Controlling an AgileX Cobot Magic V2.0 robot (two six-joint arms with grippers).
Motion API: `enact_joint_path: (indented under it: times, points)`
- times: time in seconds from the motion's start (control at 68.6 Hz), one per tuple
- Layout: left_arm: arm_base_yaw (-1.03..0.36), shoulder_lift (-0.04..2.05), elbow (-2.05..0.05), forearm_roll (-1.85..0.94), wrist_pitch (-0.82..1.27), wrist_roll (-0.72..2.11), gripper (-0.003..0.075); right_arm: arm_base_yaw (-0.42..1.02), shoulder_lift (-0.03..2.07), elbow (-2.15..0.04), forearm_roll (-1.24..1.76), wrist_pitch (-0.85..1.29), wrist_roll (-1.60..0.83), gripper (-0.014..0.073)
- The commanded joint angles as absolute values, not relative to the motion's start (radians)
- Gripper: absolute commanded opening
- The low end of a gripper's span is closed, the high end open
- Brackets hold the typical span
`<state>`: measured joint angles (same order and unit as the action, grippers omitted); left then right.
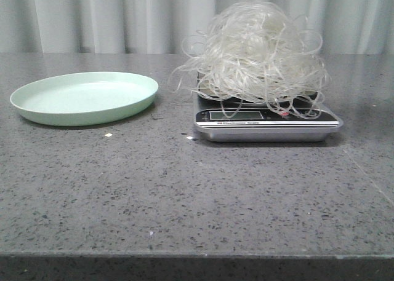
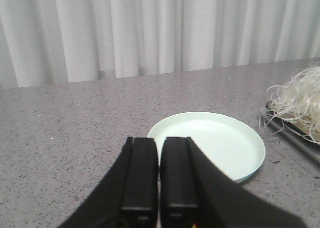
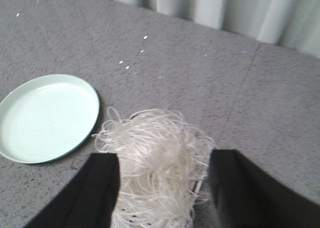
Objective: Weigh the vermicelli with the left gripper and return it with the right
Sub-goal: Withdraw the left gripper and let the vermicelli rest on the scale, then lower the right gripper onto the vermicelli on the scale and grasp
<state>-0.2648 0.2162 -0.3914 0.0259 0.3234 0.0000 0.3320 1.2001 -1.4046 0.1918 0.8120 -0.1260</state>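
On the grey speckled stone table (image 1: 184, 195), a kitchen scale (image 1: 266, 122) w/ a metal rim and dark glossy face is sitting right of centre, and the vermicelli (image 1: 252, 56) is resting on top of it. Bundle is fluffy, whitish and see-through, thin glassy strands w/ lots of loops; some are hanging over the scale's front and sides. It's roughly a rounded mound, a bit wider than tall, w/ no clear pointing end. Small print is running along the scale's front edge, too small to read.

Left of the scale, apart from it, a round, shallow, smooth pale green plate (image 1: 83, 98) is lying flat w/ nothing in it. A few tiny white bits (image 1: 108, 134) are lying on the table nr the plate.

Left gripper (image 2: 159, 175), black, is sitting w/ fingers nearly touching, holding nothing, plate just beyond it. Right gripper (image 3: 162, 188) is spread wide, fingers above the bundle, not touching it. White pleated curtain (image 1: 123, 16) is hanging behind.
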Motion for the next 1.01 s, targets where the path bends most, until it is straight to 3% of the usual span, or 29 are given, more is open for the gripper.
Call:
enact_joint_path:
  times: [0.0, 0.437, 0.991]
  points:
    - [-0.261, 0.227, -0.418, 0.018, 0.248, -0.007, 0.0137, 0.359, 1.264, -1.511, 0.216, 0.818, -0.143, 0.0578]
    - [-0.261, 0.227, -0.418, 0.055, 0.248, -0.007, 0.0136, 0.392, 1.541, -1.603, 0.246, 0.930, -0.166, 0.0585]
    - [-0.261, 0.227, -0.418, 0.055, 0.248, -0.007, 0.0137, 0.392, 1.712, -1.603, 0.205, 0.996, -0.194, 0.0580]
